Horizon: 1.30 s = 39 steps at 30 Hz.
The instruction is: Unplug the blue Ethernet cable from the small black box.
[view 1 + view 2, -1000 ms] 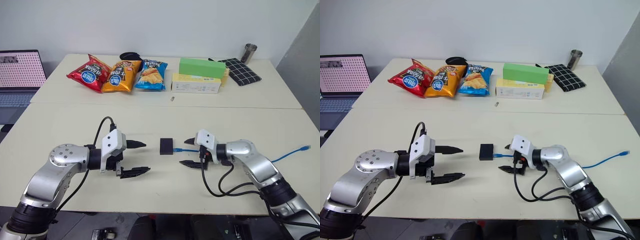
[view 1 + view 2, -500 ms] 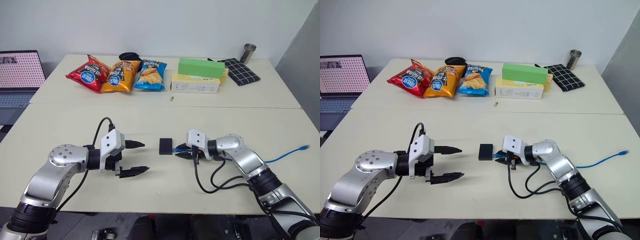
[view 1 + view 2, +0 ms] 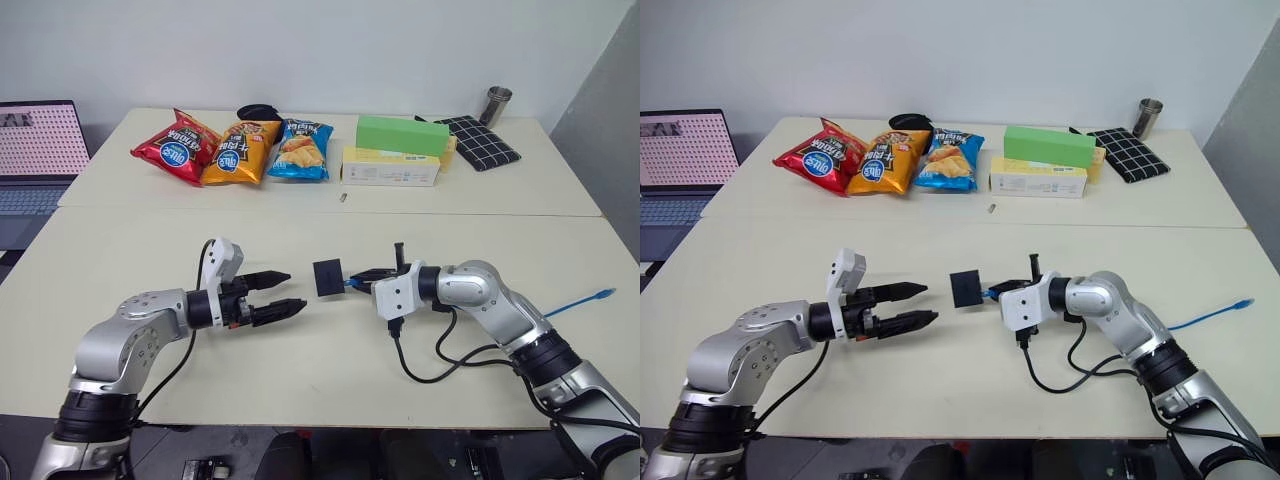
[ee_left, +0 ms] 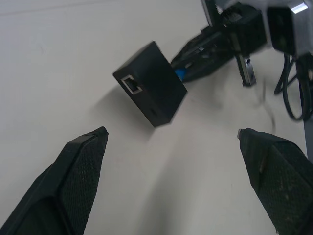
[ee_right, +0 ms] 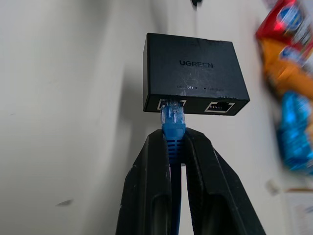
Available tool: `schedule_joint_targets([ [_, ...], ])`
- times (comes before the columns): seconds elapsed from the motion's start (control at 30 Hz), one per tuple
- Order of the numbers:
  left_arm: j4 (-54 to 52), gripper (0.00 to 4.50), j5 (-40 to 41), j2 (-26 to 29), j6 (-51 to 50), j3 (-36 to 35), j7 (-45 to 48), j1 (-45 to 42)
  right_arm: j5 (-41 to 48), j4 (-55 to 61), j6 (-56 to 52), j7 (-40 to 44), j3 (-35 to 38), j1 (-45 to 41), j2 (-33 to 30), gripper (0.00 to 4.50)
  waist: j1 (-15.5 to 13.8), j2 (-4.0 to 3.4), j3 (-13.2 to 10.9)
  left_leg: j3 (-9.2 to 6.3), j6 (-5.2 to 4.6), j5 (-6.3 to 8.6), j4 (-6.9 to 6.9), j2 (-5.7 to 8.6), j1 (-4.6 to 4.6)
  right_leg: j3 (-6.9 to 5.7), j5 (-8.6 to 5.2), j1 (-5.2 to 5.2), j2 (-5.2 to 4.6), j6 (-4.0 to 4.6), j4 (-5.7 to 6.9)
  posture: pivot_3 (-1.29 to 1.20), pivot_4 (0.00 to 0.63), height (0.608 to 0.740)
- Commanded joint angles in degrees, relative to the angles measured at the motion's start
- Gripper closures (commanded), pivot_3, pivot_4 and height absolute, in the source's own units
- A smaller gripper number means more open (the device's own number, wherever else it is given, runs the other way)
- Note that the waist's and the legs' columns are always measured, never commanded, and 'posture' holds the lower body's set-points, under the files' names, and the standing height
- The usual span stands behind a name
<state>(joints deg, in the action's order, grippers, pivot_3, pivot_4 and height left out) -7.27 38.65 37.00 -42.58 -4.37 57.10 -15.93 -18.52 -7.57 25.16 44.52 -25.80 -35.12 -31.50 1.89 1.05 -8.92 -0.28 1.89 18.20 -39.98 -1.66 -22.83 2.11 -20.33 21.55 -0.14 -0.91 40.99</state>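
Right wrist view gives us the grip plainly: our right gripper (image 5: 174, 147) has its two black fingers pressed together on the blue cable (image 5: 173, 128), just behind the plug, which sits in one port of the black box (image 5: 193, 78). That box is matte, blocky, with pale lettering on its upper face and a second port beside the occupied one. In the left eye view the box (image 3: 327, 277) looks tilted and raised off the table (image 3: 330, 370), carried by the cable at the scene's centre. The cable runs on toward 3 o'clock, its free plug lying near the table's edge.

Our left gripper (image 3: 283, 293) stands at 9 o'clock from the box, close but apart, jaws spread wide and holding nothing.

The table is pale and smooth. At 12 o'clock lie three glossy snack bags (image 3: 236, 150), a green box (image 3: 402, 134) on a yellow box (image 3: 391, 167), a checked cloth (image 3: 484, 142) and a metal cup (image 3: 498, 105). A laptop (image 3: 35, 150) sits at 10 o'clock.
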Motion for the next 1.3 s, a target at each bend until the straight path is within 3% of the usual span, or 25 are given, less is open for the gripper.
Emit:
schedule_joint_targets([
  [0.03, -0.7, 0.0, 4.0, -1.3, -3.5, -1.9, -1.0, -1.6, -1.7, 2.7, 4.6, -3.0, 1.3, -1.0, 0.4, 4.37, 0.0, 0.0, 0.0, 0.0, 0.0, 0.0, 0.0, -0.01, 0.0, -0.01, 0.0, 0.0, 0.0, 0.0, 0.0, 0.0, 0.15, 0.74],
  [0.3, 1.1, 0.0, 5.9, -3.8, -4.6, -2.2, -0.9, -4.3, -2.7, 3.5, 7.2, -4.8, 1.2, -0.5, 1.6, 4.37, 0.0, 0.0, 0.0, 0.0, 0.01, -0.01, -0.02, 0.0, 0.0, 0.0, 0.0, -0.02, -0.01, 0.0, 0.0, 0.0, 0.15, 0.74],
  [0.9, 1.2, 3.66, 8.9, -3.6, -5.9, -2.7, 0.0, -4.5, -3.6, 2.3, 10.1, -6.6, 1.0, -0.6, 1.3, 4.37, 0.0, 0.0, 0.0, 0.0, 0.01, -0.01, -0.02, 0.0, 0.01, 0.01, 0.0, -0.02, -0.01, 0.0, -0.01, 0.0, 0.15, 0.74],
  [1.0, 1.1, 3.71, 9.0, -3.6, -6.1, -2.4, 0.1, -4.6, -2.5, 2.3, 12.2, -6.0, 0.5, -0.6, 1.1, 4.37, 0.0, 0.0, 0.0, 0.0, 0.01, -0.01, -0.02, 0.0, 0.01, 0.0, 0.0, -0.02, -0.01, 0.0, -0.01, 0.0, 0.15, 0.74],
  [1.07, 1.1, 3.71, 9.0, -3.4, -6.3, -2.3, 0.3, -4.8, -1.8, 2.3, 12.2, -5.0, 0.3, -0.4, 0.7, 3.67, 0.0, 0.0, 0.0, 0.0, 0.01, -0.01, -0.02, 0.0, 0.01, 0.01, 0.0, -0.02, -0.01, 0.0, -0.01, 0.0, 0.15, 0.74],
  [1.17, 1.2, 3.71, 8.8, -2.8, -6.2, -1.7, 1.3, -5.4, 0.2, 2.9, 10.8, -2.3, 0.6, 0.0, -0.5, 2.96, 0.0, 0.0, 0.0, 0.0, 0.01, -0.01, -0.02, 0.0, 0.01, 0.0, 0.0, -0.02, -0.01, 0.0, -0.01, 0.0, 0.15, 0.74],
  [1.3, 1.5, 3.71, 7.0, -0.9, -4.6, 0.5, 4.7, -6.4, 13.7, 11.8, -3.1, 8.4, 2.2, 3.3, -3.9, 2.08, -0.2, 0.0, 0.0, -0.01, 0.01, -0.01, -0.02, 0.01, 0.0, 0.0, 0.0, -0.04, -0.02, 0.0, -0.03, 0.0, 0.15, 0.74],
])
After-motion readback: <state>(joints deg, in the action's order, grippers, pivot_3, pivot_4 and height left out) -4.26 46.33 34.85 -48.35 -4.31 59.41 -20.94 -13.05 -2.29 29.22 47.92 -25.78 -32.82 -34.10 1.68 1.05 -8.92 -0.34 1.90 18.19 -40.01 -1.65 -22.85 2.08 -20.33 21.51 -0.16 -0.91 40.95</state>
